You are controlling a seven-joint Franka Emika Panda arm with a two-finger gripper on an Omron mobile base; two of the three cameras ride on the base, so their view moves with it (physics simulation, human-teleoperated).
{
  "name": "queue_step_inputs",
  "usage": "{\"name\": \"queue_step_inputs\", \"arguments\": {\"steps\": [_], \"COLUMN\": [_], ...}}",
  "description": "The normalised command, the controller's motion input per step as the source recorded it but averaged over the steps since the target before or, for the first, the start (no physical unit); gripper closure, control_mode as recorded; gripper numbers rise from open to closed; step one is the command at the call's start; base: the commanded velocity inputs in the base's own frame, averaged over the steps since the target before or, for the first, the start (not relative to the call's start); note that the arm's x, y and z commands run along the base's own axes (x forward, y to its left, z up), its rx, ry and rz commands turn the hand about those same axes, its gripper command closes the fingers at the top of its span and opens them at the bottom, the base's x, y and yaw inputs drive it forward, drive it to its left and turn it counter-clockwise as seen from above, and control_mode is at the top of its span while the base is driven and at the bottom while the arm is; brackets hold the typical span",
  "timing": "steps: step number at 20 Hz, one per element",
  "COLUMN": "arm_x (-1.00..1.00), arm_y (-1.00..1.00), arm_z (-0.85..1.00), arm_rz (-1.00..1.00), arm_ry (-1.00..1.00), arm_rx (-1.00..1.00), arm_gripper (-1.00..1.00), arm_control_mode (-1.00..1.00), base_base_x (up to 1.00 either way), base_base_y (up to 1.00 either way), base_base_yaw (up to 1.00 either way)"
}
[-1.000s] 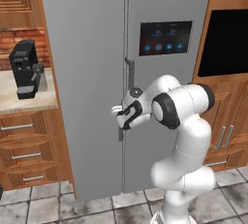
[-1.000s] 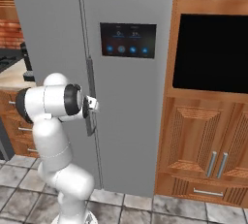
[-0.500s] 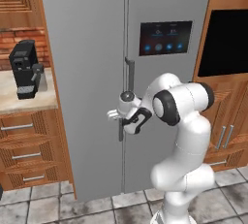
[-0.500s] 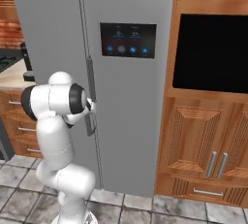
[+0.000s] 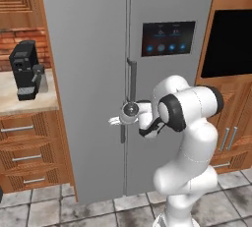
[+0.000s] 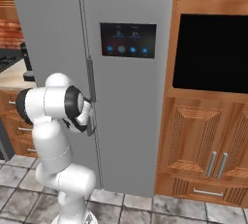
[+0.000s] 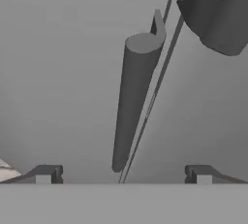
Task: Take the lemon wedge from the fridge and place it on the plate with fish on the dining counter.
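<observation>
Left base view: one fridge with two shut doors, a screen on the right door, one coffee machine on the counter at its left. My gripper sits at the door seam by the handles.

Right base view: one oven right of the fridge.

Hand view: my fingers spread wide, holding nothing; one handle stands between them, not touching, a second at the top right.

Counter: pale top over wooden drawers, left of the fridge.
On it: black coffee machine, upright, near the wall.
</observation>
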Motion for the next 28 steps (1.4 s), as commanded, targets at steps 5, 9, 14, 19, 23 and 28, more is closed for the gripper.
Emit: {"name": "queue_step_inputs", "arguments": {"steps": [5, 9, 14, 19, 23, 28], "arm_x": [-0.27, 0.30, 0.76, 1.00, 0.61, 0.00], "arm_y": [0.00, 0.00, 0.00, 0.00, 0.00, 0.00], "arm_z": [0.00, -0.06, -0.33, -0.52, -0.23, 0.00], "arm_rz": [0.00, 0.00, -0.04, -0.04, -0.05, 0.00], "arm_ry": [-0.21, 0.00, 0.00, 0.00, 0.00, 0.00], "arm_rx": [0.00, 0.00, 0.02, 0.03, 0.00, 0.00], "arm_gripper": [-1.00, -1.00, -1.00, 1.00, 1.00, 1.00], "arm_control_mode": [-1.00, -1.00, -1.00, -1.00, -1.00, -1.00], "base_base_x": [0.00, 0.00, 0.00, 0.00, 0.00, 0.00], "base_base_y": [0.00, 0.00, 0.00, 0.00, 0.00, 0.00], "base_base_yaw": [0.00, 0.00, 0.00, 0.00, 0.00, 0.00]}}
